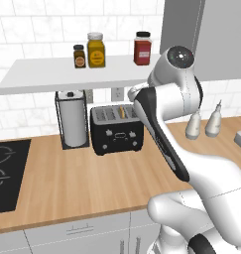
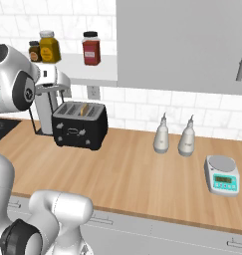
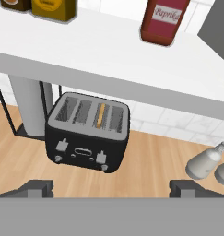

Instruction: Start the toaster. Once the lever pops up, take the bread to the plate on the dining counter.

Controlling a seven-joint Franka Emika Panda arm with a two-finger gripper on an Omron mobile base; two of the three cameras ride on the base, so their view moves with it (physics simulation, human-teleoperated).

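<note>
Black toaster (image 3: 88, 133) on wooden desk (image 1: 82, 183), bread (image 3: 101, 115) in its slot.
Fingers (image 3: 39, 188) spread, empty, hovering before the toaster; press a front lever squarely down.

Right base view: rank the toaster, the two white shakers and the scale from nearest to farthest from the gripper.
From the open gripper:
1. toaster, below it, at left.
2. left white shaker, mid-counter.
3. right white shaker, just beyond the first.
4. kitchen scale, far right.

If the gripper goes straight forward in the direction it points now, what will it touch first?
Probably the toaster: it sits near the centre of the hand view, ahead of the open gripper. Depth is unclear, so it might meet the wood counter just in front.
</note>
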